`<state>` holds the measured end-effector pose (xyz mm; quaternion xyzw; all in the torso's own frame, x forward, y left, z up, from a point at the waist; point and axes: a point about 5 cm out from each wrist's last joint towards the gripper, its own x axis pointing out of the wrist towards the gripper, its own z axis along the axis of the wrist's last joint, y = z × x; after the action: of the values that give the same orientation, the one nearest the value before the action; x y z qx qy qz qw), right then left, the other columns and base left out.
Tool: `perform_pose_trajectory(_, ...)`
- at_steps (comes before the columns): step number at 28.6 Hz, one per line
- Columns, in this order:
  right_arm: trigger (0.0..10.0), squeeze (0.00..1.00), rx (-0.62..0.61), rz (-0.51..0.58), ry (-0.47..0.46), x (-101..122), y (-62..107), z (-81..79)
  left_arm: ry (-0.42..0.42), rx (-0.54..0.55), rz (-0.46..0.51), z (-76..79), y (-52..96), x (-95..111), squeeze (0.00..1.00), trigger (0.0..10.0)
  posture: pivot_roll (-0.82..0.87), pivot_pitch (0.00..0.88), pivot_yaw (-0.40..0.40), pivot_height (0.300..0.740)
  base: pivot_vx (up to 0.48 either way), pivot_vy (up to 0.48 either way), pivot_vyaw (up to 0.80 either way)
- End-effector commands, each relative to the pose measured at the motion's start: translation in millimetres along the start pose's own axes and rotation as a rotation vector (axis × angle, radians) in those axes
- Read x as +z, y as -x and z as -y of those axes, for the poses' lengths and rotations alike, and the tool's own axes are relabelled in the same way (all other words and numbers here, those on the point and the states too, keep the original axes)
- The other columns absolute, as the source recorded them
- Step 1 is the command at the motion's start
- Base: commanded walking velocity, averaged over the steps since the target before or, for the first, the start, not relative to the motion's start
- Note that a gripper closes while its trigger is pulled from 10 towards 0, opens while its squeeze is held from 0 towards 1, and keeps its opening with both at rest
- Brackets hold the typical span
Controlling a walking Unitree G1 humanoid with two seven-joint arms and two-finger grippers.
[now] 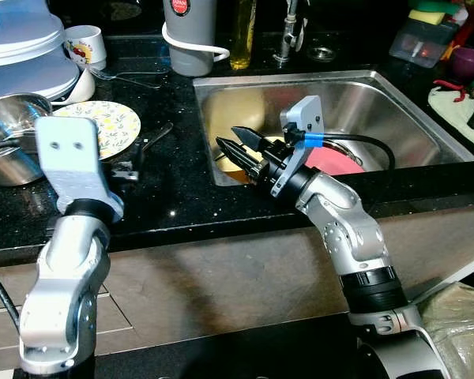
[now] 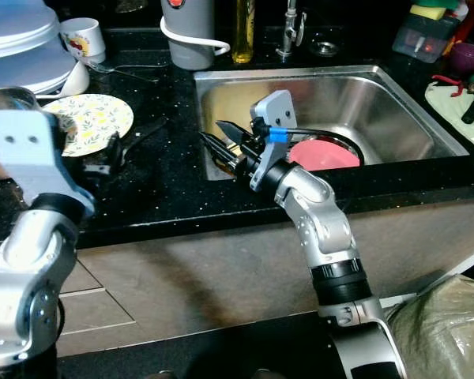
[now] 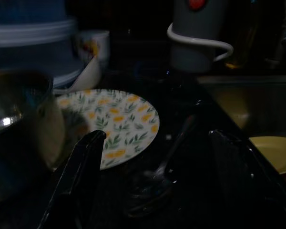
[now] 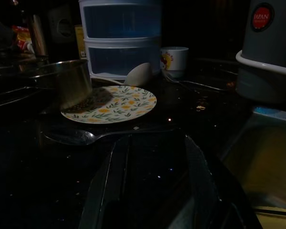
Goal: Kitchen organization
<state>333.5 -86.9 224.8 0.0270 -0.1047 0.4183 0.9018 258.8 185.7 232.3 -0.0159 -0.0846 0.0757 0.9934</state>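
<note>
In the middle of the frame the right gripper (image 1: 235, 142) hangs over the left edge of the sink (image 1: 395, 99), fingers parted a little and empty, with a yellow plate (image 3: 276, 152) and a pink plate (image 1: 332, 162) in the basin below it. At left, the left gripper (image 3: 167, 157) hovers low over the black counter (image 1: 174, 197), fingers spread wide and empty, above a spoon (image 3: 162, 174). Beside the spoon a patterned plate (image 1: 110, 126) lies against a steel pot (image 1: 12, 134).

Both eye views are bright and sharp, with glare on the steel sink (image 1: 395, 110); both wrist views are very dark, their near fingers blurred
</note>
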Motion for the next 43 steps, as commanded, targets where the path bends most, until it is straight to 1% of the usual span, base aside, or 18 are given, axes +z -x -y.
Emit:
perform_pose_trajectory(1,10.0,0.0,0.001,0.002,0.011,0,4.4,1.3,0.032,0.015,-0.053,-2.7,-0.9,-7,0.0,10.0,0.08,0.063,-0.067,0.732,0.0,0.0,0.0)
perform_pose_trajectory(2,10.0,0.0,0.009,0.001,0.013,0,5.1,1.1,0.036,0.029,-0.072,-5.2,-0.9,-9,0.0,10.0,0.08,0.07,-0.066,0.732,0.0,0.0,0.0)
perform_pose_trajectory(4,10.0,0.0,0.038,0.013,0.004,3,6.8,0.1,0.089,0.051,-0.124,-10.6,-0.5,-17,0.0,10.0,0.09,0.069,-0.066,0.732,0.0,0.0,0.0)
perform_pose_trajectory(6,10.0,0.0,0.067,0.027,-0.001,7,7.8,-1.8,0.177,0.053,-0.163,-12.5,-1.0,-22,0.0,10.0,0.09,0.072,-0.063,0.732,0.0,0.0,0.0)
perform_pose_trajectory(7,10.0,0.0,0.074,0.03,-0.001,8,8.0,-2.4,0.203,0.049,-0.172,-12.4,-1.4,-23,0.0,10.0,0.09,0.072,-0.063,0.732,0.0,0.0,0.0)
perform_pose_trajectory(11,10.0,0.0,0.08,0.034,0.002,9,8.0,-2.9,0.243,0.039,-0.19,-11.5,-2.3,-24,0.0,10.0,0.09,0.072,-0.063,0.732,0.0,0.0,0.0)
perform_pose_trajectory(12,10.0,0.0,0.079,0.037,0.006,11,7.4,-2.8,0.339,0.0,-0.228,-5.8,-5.9,-26,0.0,10.0,0.08,0.07,-0.057,0.732,0.0,0.0,0.0)
perform_pose_trajectory(13,10.0,0.0,0.079,0.037,0.006,11,7.4,-2.8,0.339,0.0,-0.228,-5.8,-5.9,-26,0.0,10.0,0.08,0.07,-0.057,0.732,0.0,0.0,0.0)
perform_pose_trajectory(16,10.0,0.0,0.074,0.037,0.016,12,7.7,-1.7,0.49,-0.008,-0.261,-1.8,-10.7,-26,0.0,10.0,0.08,0.07,-0.054,0.732,0.0,0.0,0.0)
perform_pose_trajectory(19,10.0,0.0,0.07,0.039,0.022,14,8.7,-0.7,0.598,-0.015,-0.302,-0.3,-11.5,-31,0.0,10.0,0.08,0.07,-0.054,0.732,0.0,0.0,0.0)
perform_pose_trajectory(20,10.0,0.0,0.066,0.041,0.025,15,8.9,0.3,0.671,-0.036,-0.341,3.6,-11.7,-35,0.0,10.0,0.08,0.068,-0.054,0.732,0.0,0.0,0.0)
perform_pose_trajectory(28,10.0,0.0,0.044,0.039,0.039,17,9.5,4.5,0.786,0.01,-0.403,2.2,-12.5,-41,0.0,10.0,0.08,0.068,-0.054,0.732,0.0,0.0,0.0)
perform_pose_trajectory(29,10.0,0.0,0.041,0.041,0.039,18,9.4,4.8,0.845,0.029,-0.419,1.7,-12.0,-44,0.0,10.0,0.08,0.067,-0.054,0.732,0.0,0.0,0.0)
perform_pose_trajectory(33,10.0,0.0,0.036,0.043,0.041,18,9.2,5.2,0.891,0.04,-0.444,0.5,-11.4,-47,0.0,10.0,0.08,0.065,-0.054,0.732,0.0,0.0,0.0)
perform_pose_trajectory(34,10.0,0.0,0.035,0.044,0.041,19,9.2,5.3,0.897,0.042,-0.45,0.3,-11.2,-47,0.0,4.7,0.08,0.065,-0.054,0.732,0.0,0.0,0.0)
perform_pose_trajectory(35,10.0,0.0,0.035,0.044,0.041,19,9.2,5.3,0.897,0.042,-0.45,0.3,-11.2,-47,0.0,4.7,0.08,0.065,-0.054,0.732,0.0,0.0,0.0)
perform_pose_trajectory(36,10.0,0.0,0.034,0.047,0.042,20,9.3,5.6,0.921,0.047,-0.463,0.5,-11.1,-49,0.0,0.0,0.08,0.065,-0.054,0.732,0.0,0.0,0.0)
perform_pose_trajectory(43,10.0,0.0,0.03,0.054,0.047,23,9.3,6.1,0.945,0.057,-0.525,1.2,-9.6,-56,0.0,0.0,0.07,0.061,-0.054,0.732,0.0,0.0,0.0)
